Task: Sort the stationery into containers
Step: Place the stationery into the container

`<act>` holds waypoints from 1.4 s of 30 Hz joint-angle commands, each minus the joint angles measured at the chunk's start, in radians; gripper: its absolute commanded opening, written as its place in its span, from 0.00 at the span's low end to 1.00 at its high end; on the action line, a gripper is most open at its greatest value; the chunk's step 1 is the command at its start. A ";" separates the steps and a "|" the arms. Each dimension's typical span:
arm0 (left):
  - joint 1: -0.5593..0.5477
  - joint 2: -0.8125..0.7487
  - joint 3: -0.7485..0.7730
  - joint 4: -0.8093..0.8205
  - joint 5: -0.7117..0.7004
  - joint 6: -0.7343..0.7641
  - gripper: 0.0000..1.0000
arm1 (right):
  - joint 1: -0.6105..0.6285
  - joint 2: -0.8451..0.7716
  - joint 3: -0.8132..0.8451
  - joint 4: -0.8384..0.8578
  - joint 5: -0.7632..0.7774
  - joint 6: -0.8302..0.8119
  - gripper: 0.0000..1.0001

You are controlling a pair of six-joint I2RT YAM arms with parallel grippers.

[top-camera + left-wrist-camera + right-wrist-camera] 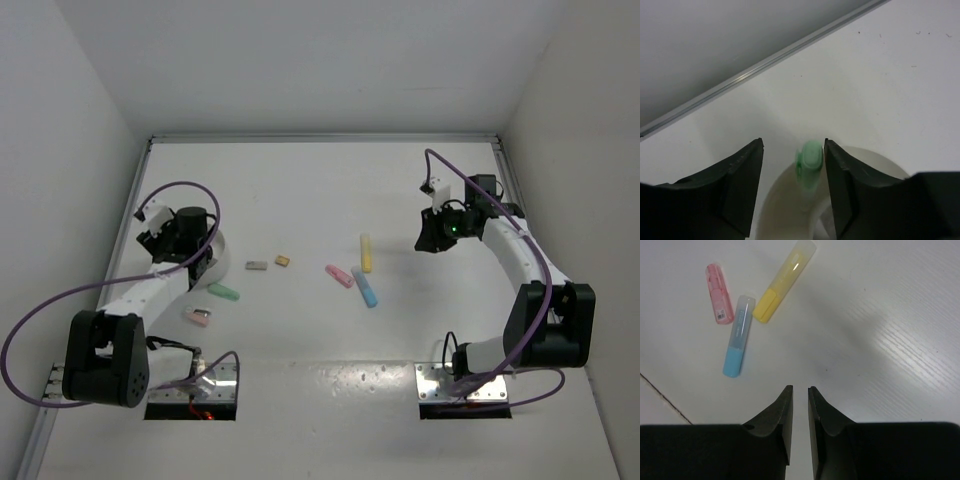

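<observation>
In the left wrist view my left gripper (793, 145) is open above a white bowl (880, 159). A blurred green marker (810, 159) hangs loose between the jaws, against the right finger and over the bowl. From the top, the left gripper (185, 235) hides part of the bowl. On the table lie another green marker (224, 292), a pink item (198, 316), a grey block (256, 266), a tan block (283, 260), and pink (339, 275), yellow (366, 252) and blue (366, 290) markers. My right gripper (437, 233) (800, 388) hovers right of them, its jaws nearly together and empty.
White walls enclose the table, and a metal strip (765, 62) runs along the base of the wall close beyond the bowl. The right wrist view shows the pink marker (720, 293), blue marker (738, 337) and yellow marker (784, 281) ahead of the fingers.
</observation>
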State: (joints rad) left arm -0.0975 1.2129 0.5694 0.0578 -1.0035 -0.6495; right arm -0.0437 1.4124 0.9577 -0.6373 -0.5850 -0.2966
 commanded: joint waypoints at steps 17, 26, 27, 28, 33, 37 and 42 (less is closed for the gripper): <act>-0.108 -0.348 0.129 -0.128 -0.015 0.041 0.00 | 0.002 -0.030 0.049 -0.004 -0.033 -0.022 0.19; -0.010 -0.296 0.156 -0.073 0.025 0.108 0.00 | -0.007 -0.021 0.049 -0.004 -0.042 -0.032 0.19; 0.001 -0.258 0.173 -0.111 0.025 0.108 0.00 | -0.007 -0.021 0.049 -0.004 -0.042 -0.032 0.19; 0.001 -0.239 0.199 -0.130 0.040 0.108 0.00 | -0.007 -0.021 0.049 -0.004 -0.042 -0.032 0.19; 0.001 -0.182 0.187 -0.161 0.055 0.097 0.00 | -0.007 -0.021 0.049 -0.004 -0.042 -0.032 0.19; 0.001 -0.145 0.161 -0.161 0.065 0.088 0.00 | -0.007 -0.021 0.049 -0.004 -0.042 -0.032 0.19; 0.001 -0.101 0.170 -0.161 0.074 0.097 0.00 | -0.007 -0.030 0.049 -0.004 -0.042 -0.032 0.19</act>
State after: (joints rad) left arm -0.1047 1.0973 0.7338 -0.1196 -0.9401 -0.5571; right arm -0.0444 1.4124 0.9676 -0.6533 -0.5999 -0.3119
